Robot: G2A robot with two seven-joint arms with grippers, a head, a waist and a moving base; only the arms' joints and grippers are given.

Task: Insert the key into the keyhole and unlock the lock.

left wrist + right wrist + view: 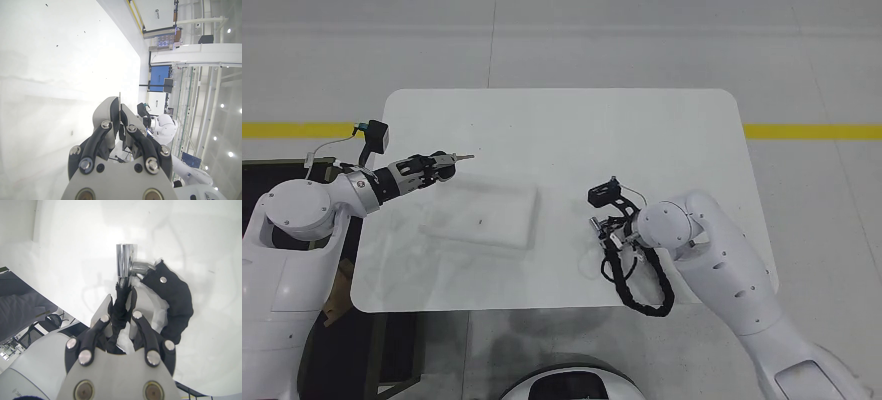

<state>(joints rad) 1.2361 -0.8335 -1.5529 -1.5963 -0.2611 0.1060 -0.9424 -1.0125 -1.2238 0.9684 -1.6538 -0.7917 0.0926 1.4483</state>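
My left gripper [447, 162] is at the table's left side, shut on a thin metal key [464, 157] whose blade sticks out toward the table's middle. The left wrist view shows the key [119, 106] edge-on, pinched between that gripper's [120, 110] pads. Right of centre, my right gripper [604, 232] is closing on the lock's black fabric-sleeved cable [120, 311]. The lock's chrome cylinder body [123, 260] stands just past that gripper's [122, 294] fingertips. The sleeved cable loop [642, 293] hangs toward the table's front edge. Key and lock are well apart.
A flat white pad [482, 212] lies on the white table [642, 130] between the two arms. The table's front edge runs close below the right gripper. In the left wrist view the other arm [164, 126] shows farther off.
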